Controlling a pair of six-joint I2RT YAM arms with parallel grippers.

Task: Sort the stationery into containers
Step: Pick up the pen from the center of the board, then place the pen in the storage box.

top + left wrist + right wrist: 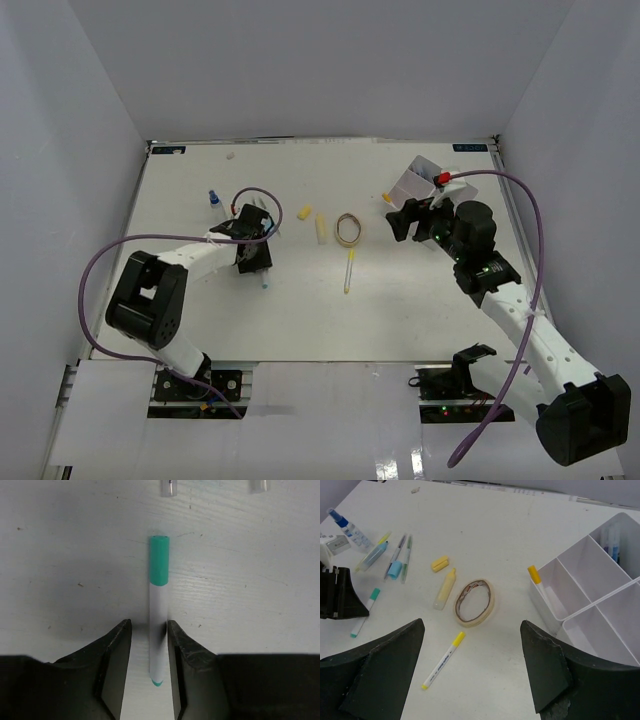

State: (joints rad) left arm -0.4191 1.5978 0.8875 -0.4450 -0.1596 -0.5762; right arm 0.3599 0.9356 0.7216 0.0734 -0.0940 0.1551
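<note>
- Left gripper (149, 626): lowered onto the table (450, 300), jaws narrowed on either side of the green-capped pen (158, 605). The right finger meets the barrel and a gap shows at the left finger, so the pen is not clamped. The overhead view partly hides this pen under the gripper.
- Right gripper (472, 626): jaws wide apart, holding nothing, hovering between the tape ring and the tray.
- White four-compartment tray (592, 600): at the table's far right, cut off by the frame edge. Dark pens (612, 542) lie in its far compartment; the count is unclear.
- Tan tape ring (491, 600): flat at mid-table.
- Yellow-capped pen (540, 587): leaning in one of the tray's compartments.
- Second yellow-capped pen (442, 661): loose, near the ring.
- Small yellow block (440, 563): just beyond the ring.
- Two objects are cut off at the left wrist view's top edge and cannot be identified.
</note>
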